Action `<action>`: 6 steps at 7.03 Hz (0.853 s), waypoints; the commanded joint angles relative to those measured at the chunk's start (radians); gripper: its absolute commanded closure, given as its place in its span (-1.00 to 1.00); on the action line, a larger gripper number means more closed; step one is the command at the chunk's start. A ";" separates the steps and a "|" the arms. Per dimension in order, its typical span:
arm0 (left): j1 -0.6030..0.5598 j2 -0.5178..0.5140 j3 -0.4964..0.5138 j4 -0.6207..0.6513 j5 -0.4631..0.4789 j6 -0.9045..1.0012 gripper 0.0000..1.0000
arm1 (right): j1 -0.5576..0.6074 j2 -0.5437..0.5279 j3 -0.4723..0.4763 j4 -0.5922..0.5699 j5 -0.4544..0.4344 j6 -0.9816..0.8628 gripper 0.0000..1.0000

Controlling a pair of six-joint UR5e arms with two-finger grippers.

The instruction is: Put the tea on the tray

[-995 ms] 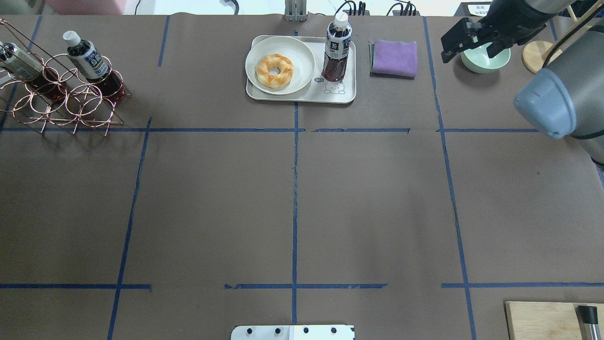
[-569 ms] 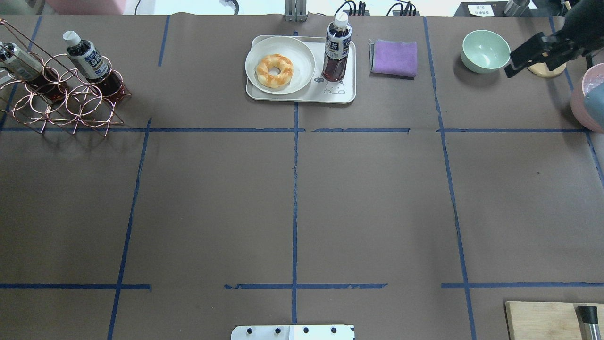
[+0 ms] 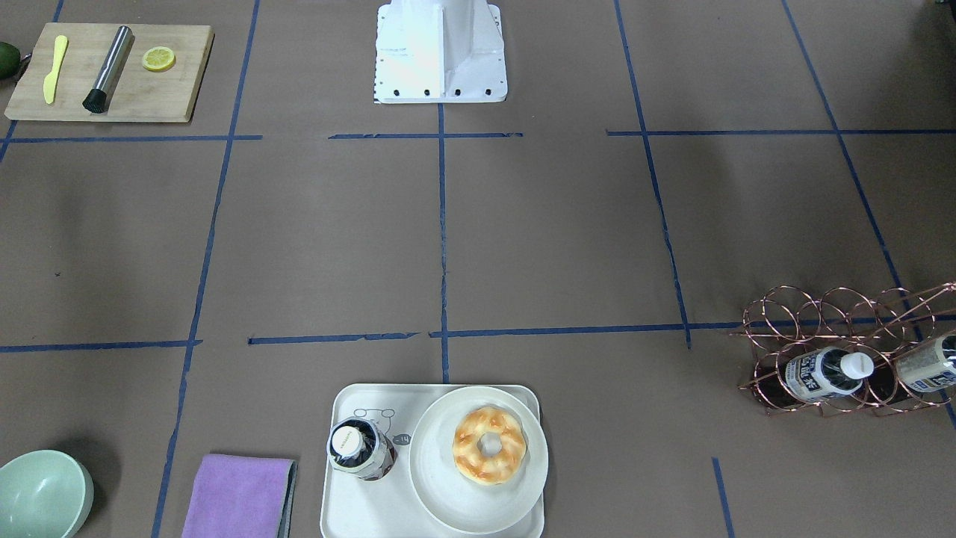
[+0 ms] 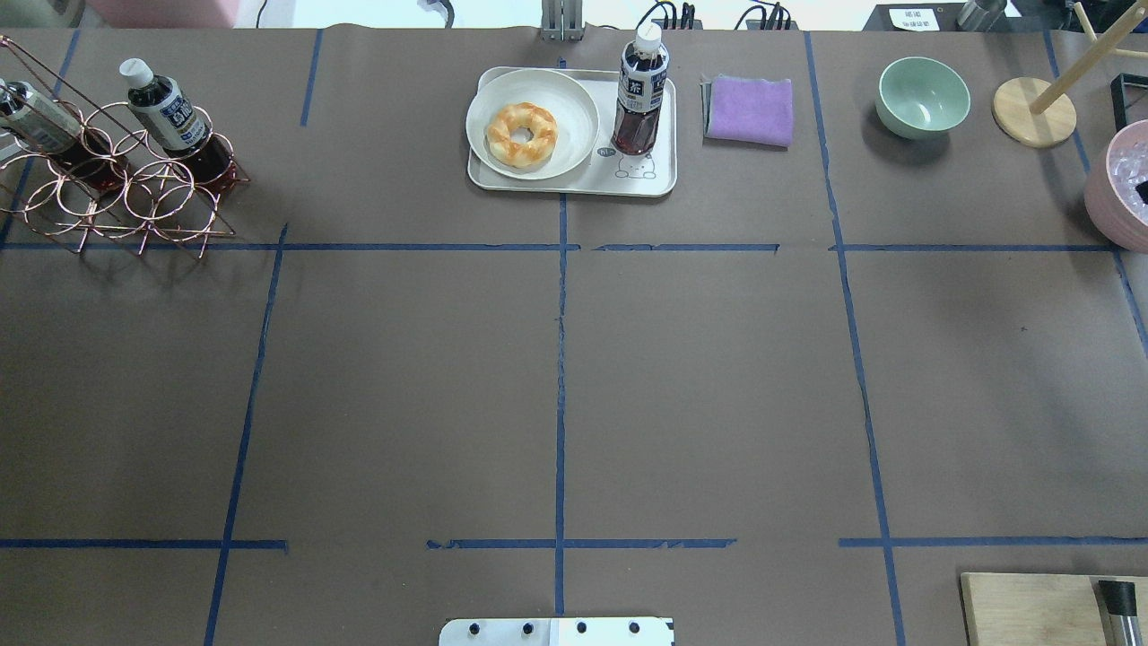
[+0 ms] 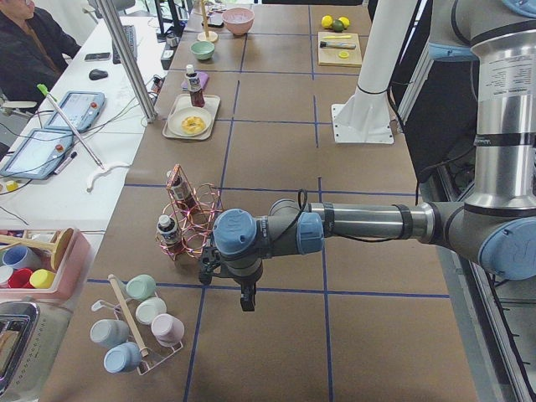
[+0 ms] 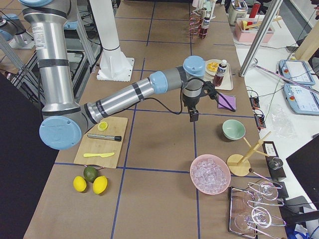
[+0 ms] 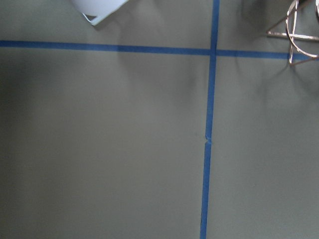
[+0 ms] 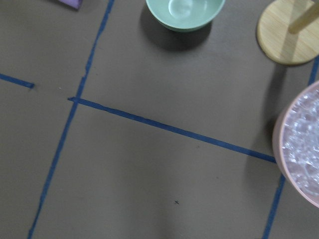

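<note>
the tea (image 4: pixel 640 94) stands upright, long axis vertical, on the right end of the tray (image 4: pixel 583 184) at the surface's far middle. the right arm (image 6: pixel 134 92) is nearer, with the tea to its far left. the left arm (image 5: pixel 368 226) is by the wire rack (image 5: pixel 191 219). both arms' jaws are open.

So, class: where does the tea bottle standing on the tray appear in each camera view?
Front-facing: tea bottom centre, left end of the tray.
Overhead: top centre, tray's right end.
Exterior left: far, upper left.
Exterior right: upper right.
Wrist views: not in either.
Shared landmark: the doughnut beside it.
</note>
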 commanded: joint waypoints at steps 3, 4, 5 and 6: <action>0.020 0.009 -0.001 0.000 -0.001 0.001 -1.00 | 0.206 -0.148 -0.174 0.012 0.044 -0.322 -1.00; 0.020 0.009 -0.001 0.000 -0.001 0.003 -1.00 | 0.216 -0.171 -0.194 0.012 0.038 -0.314 -1.00; 0.020 0.013 -0.001 0.000 -0.001 0.003 -1.00 | 0.214 -0.182 -0.192 0.010 0.036 -0.309 -1.00; 0.020 0.013 -0.002 0.000 -0.001 0.003 -1.00 | 0.214 -0.191 -0.208 0.013 0.033 -0.300 -1.00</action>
